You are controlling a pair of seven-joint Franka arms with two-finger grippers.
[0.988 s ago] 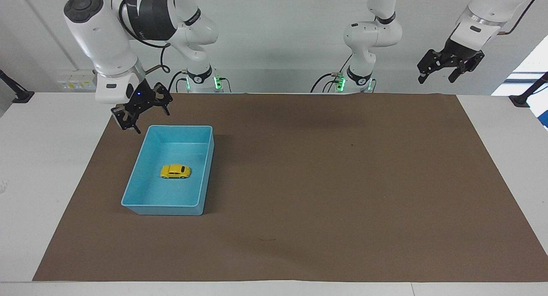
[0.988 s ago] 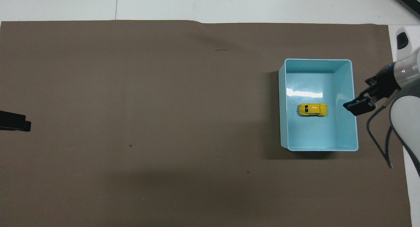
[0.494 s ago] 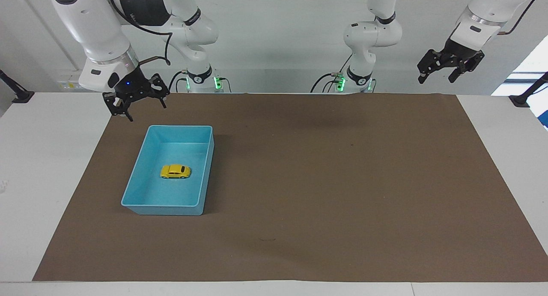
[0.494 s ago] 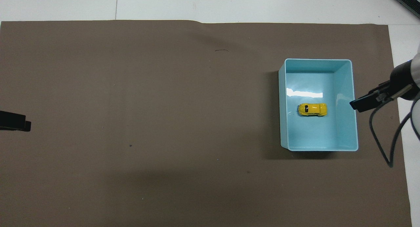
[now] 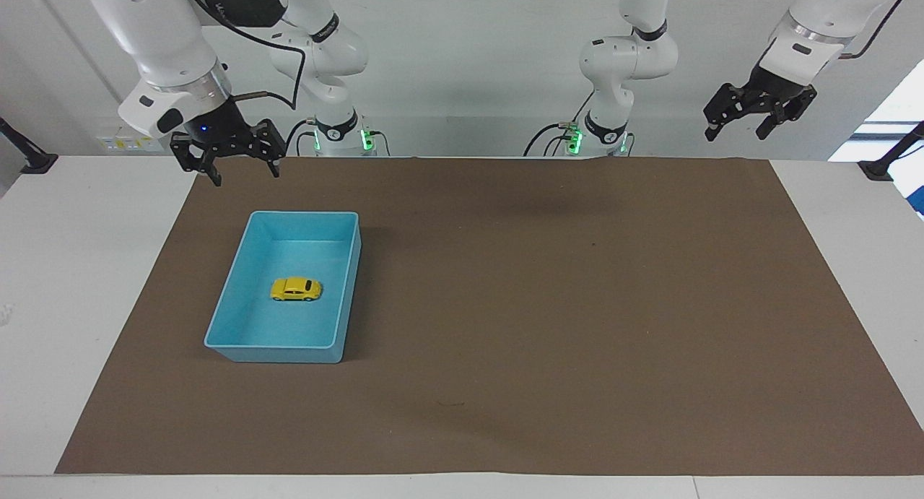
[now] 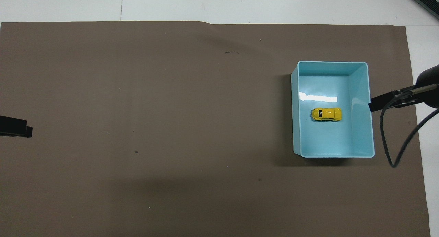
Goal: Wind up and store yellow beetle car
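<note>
1. Facing view: yellow beetle car sits on its wheels on the floor of the light-blue bin, about mid-bin, touching no wall.
2. Bin rests on the brown mat, toward the right arm's end of the table.
3. Right gripper is raised over the mat edge beside the bin, jaws apart, holding nothing.
4. Left gripper waits high up, well apart from the bin, jaws apart, empty.
5. Overhead view: car lies crosswise in the bin.
</note>
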